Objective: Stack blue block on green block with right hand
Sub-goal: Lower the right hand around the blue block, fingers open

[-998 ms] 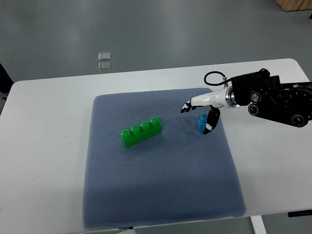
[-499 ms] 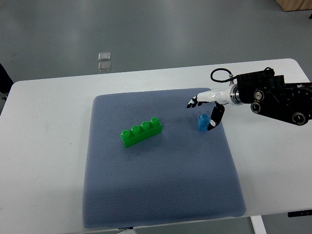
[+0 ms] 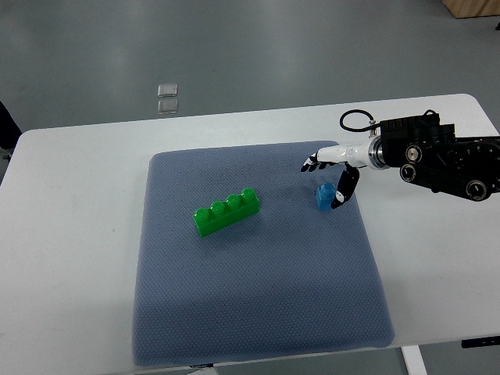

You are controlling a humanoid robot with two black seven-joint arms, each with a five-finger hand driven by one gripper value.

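A white table fills most of the frame, and a blue-grey mat lies across its middle, carrying both blocks. The green block, a long piece with four studs in a row, lies slightly left of the mat's centre, tilted so its right end points toward the upper right. The blue block, small and single, stands on the mat's upper right part, well apart from the green one.

The right hand reaches in from the right edge on a black arm with a white wrist section. Its fingers are spread and hold nothing: several dark fingertips point left above the blue block, while the thumb hangs down just beside the block's right side, close to or touching it; contact cannot be told. The left arm does not show.

On the grey floor at the upper left of the frame lie two small clear squares, one above the other.

Compared with half a second ago, the hand has barely shifted and the blue block sits in the same spot. A full second ago the hand was lower and further left, with its thumb overlapping the block. The green block has not moved.
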